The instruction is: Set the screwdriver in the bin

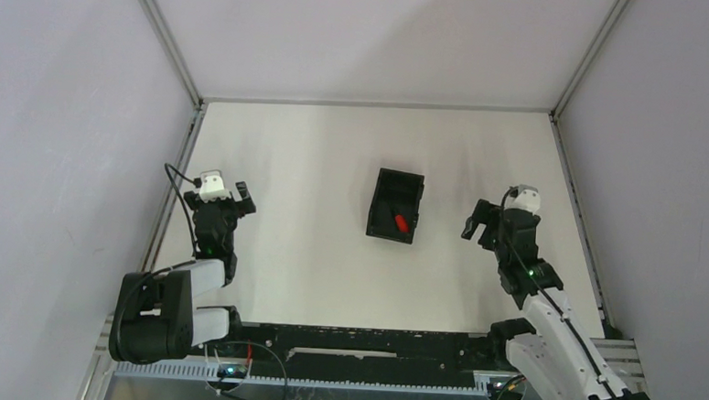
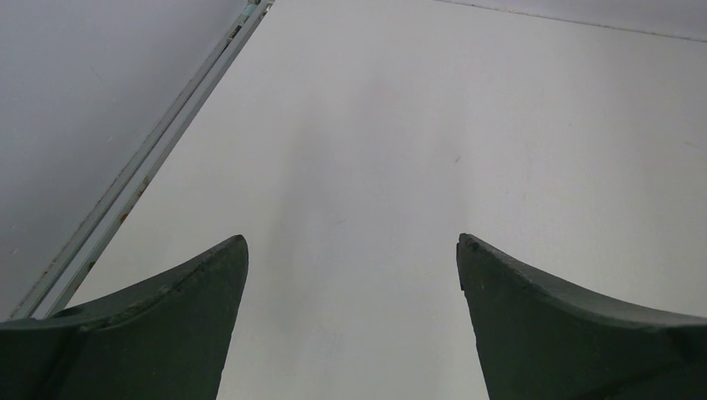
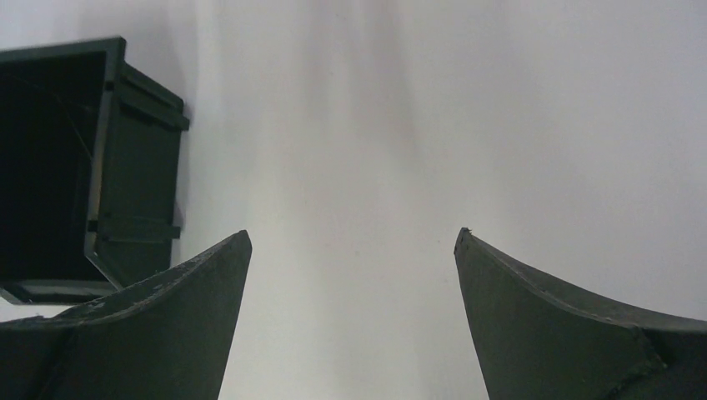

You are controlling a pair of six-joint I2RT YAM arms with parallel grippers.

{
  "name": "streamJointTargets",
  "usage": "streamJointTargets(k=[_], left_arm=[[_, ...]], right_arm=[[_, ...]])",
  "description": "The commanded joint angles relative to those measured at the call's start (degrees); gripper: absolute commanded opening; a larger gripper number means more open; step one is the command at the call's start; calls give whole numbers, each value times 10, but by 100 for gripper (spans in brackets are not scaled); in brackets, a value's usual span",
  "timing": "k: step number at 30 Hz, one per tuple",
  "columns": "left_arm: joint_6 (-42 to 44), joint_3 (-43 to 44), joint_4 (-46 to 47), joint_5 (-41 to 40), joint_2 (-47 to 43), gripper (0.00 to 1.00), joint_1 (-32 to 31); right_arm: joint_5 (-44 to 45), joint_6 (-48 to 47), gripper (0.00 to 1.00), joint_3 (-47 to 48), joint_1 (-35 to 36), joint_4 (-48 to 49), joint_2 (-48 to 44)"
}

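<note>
The black bin (image 1: 410,185) stands in the middle of the white table. The screwdriver (image 1: 400,222), with its red handle, lies inside the bin near its front end. My left gripper (image 1: 232,194) is open and empty over the table's left side, well away from the bin; its jaws stand wide apart over bare table in the left wrist view (image 2: 352,243). My right gripper (image 1: 481,221) is open and empty to the right of the bin. In the right wrist view (image 3: 352,237) the bin (image 3: 137,167) shows at the upper left, its inside dark, the screwdriver hidden.
Grey enclosure walls with metal corner rails (image 1: 180,163) stand to the left, right and back. A black rail with cables (image 1: 362,342) runs along the near edge between the arm bases.
</note>
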Motion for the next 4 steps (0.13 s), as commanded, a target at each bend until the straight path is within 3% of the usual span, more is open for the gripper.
streamJointTargets(k=[1,4], left_arm=[[7,26,14,-9,-1,100,-4],[7,27,14,-9,0,100,-4]], right_arm=[[28,20,99,2,-3,52,-19],[24,20,100,-1,-4,54,-19]])
